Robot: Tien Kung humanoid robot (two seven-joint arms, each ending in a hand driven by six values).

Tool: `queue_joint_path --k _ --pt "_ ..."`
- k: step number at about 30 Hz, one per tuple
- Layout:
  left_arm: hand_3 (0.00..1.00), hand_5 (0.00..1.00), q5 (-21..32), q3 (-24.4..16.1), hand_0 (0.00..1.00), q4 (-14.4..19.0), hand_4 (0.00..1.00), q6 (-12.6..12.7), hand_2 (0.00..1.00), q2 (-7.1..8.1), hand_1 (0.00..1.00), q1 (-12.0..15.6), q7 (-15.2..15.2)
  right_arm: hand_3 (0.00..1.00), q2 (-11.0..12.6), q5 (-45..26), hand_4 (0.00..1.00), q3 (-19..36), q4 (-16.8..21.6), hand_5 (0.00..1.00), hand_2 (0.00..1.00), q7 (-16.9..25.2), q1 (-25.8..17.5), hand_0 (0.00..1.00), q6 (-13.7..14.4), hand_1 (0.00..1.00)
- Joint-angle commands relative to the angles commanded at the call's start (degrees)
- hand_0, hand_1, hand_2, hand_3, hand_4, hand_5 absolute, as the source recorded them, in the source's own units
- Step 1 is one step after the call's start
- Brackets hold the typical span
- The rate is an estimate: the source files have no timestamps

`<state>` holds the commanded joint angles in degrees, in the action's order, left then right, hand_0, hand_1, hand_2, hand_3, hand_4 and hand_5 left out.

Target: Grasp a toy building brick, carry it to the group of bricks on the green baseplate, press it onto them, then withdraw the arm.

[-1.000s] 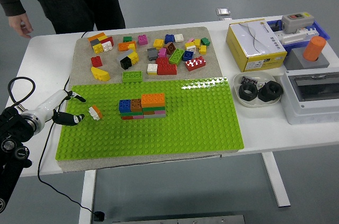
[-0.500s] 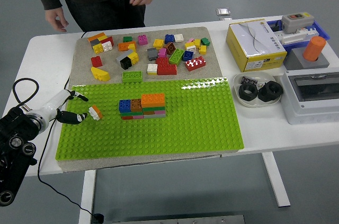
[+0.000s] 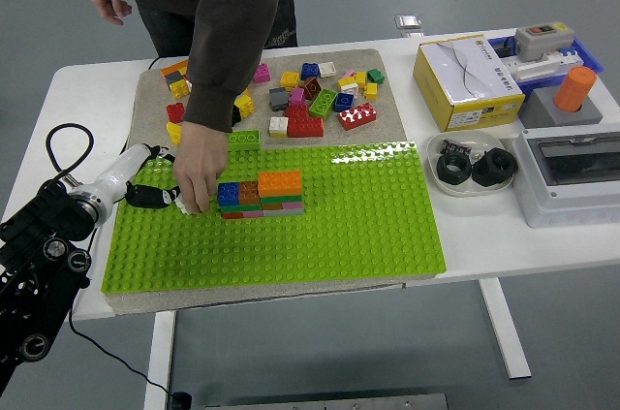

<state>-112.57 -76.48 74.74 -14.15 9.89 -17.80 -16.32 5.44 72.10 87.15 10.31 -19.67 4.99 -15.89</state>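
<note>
- At the left part of the green baseplate (image 3: pixel 291 245), the left hand (image 3: pixel 153 195) of the robot has its dark fingers (image 3: pixel 145 199) pointing to the right, toward the person's hand; if they close on something I cannot tell.
- The person's hand (image 3: pixel 199 173) comes down from the far side of the table and covers that place, with the fingertips on the baseplate just left of the group of bricks (image 3: pixel 262 195).
- A small brick there is hidden under this hand, so I cannot say who holds it.
- The group of bricks stands on the baseplate, with blue, brown and orange on top.
- Behind the baseplate, loose bricks (image 3: pixel 310 100) lie on a beige mat (image 3: pixel 155 90).
- The white forearm and black arm of the robot go out to the lower left corner.
- On the right of the white table (image 3: pixel 77 90) are a yellow box (image 3: pixel 465 80) and a white bowl (image 3: pixel 470 168) with black parts.
</note>
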Motion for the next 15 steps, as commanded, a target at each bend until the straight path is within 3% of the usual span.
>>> queue_joint_path --k 15 --pt "0.619 0.002 -2.1 -5.4 0.998 2.4 0.651 -1.6 0.923 1.59 0.952 1.1 -2.2 0.882 -0.2 0.5 0.725 0.3 0.0 0.998 0.738 -0.2 -0.3 0.722 -0.1 0.677"
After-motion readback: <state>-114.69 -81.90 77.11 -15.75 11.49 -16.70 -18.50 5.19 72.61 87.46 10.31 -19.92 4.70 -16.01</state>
